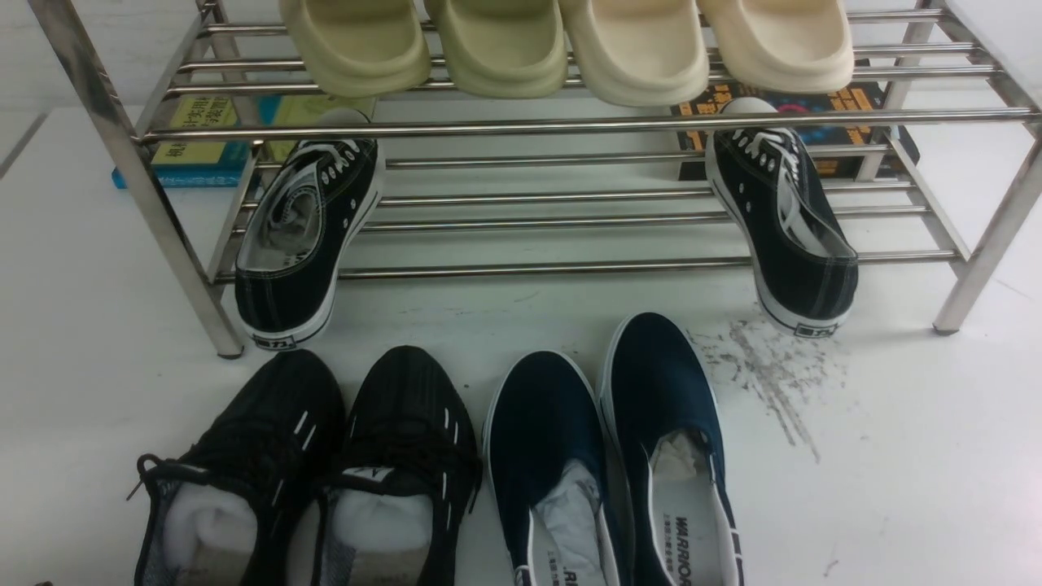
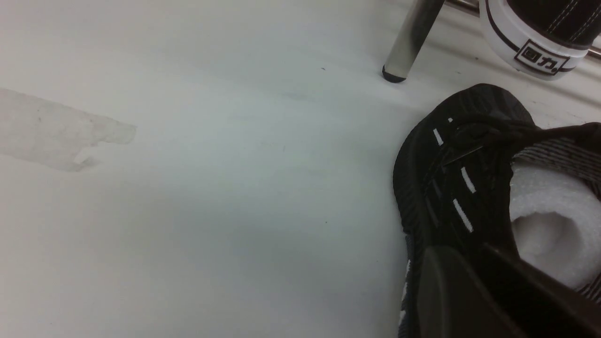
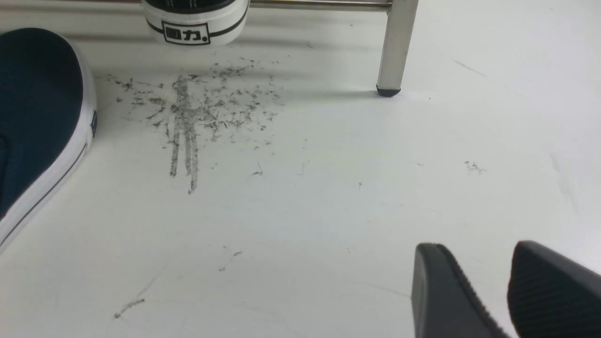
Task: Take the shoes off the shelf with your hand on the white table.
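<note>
The pair of all-black knit sneakers (image 1: pixel 260 439) (image 1: pixel 407 431) stands side by side on the white table (image 1: pixel 895 456) in front of the steel shelf (image 1: pixel 570 124), toes toward it, white paper inside. No gripper shows in the front view. In the left wrist view my left gripper (image 2: pixel 472 256) hovers by the outer side wall of the left sneaker (image 2: pixel 450 188) near its collar, its jaws close together. In the right wrist view my right gripper (image 3: pixel 479 253) is open and empty, low over bare table to the right of the scuff marks (image 3: pixel 188 117).
Navy slip-ons (image 1: pixel 545 439) (image 1: pixel 659 407) stand right of the black pair. Black canvas sneakers with white soles (image 1: pixel 309 236) (image 1: pixel 781 220) lean on the shelf's lower tier. Beige slides (image 1: pixel 570 41) fill the top tier. Books (image 1: pixel 195 138) lie behind. Shelf legs (image 2: pixel 413 37) (image 3: pixel 396 42) stand nearby.
</note>
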Robot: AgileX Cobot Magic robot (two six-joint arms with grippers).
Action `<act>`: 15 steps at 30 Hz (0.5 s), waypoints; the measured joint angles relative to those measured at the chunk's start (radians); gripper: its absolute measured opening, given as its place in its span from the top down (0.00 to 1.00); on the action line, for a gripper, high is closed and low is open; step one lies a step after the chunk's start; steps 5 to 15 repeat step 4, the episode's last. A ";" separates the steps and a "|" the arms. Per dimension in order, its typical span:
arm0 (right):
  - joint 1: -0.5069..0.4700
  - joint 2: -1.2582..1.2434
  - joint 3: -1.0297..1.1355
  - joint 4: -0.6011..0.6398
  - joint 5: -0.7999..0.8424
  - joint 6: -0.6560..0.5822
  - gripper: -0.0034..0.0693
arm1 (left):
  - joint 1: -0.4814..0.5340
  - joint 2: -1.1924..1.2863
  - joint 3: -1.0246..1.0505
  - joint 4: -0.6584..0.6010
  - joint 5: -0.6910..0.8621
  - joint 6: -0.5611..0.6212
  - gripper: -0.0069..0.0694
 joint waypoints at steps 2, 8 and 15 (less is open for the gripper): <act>0.000 0.000 0.000 0.000 0.000 0.000 0.62 | 0.000 0.000 0.000 0.000 0.000 0.000 0.76; 0.000 0.000 0.000 0.000 0.000 0.000 0.62 | 0.000 0.000 0.000 0.000 0.000 0.000 0.76; 0.000 0.000 0.000 0.000 0.000 0.000 0.62 | 0.000 0.000 0.000 0.000 0.000 0.000 0.76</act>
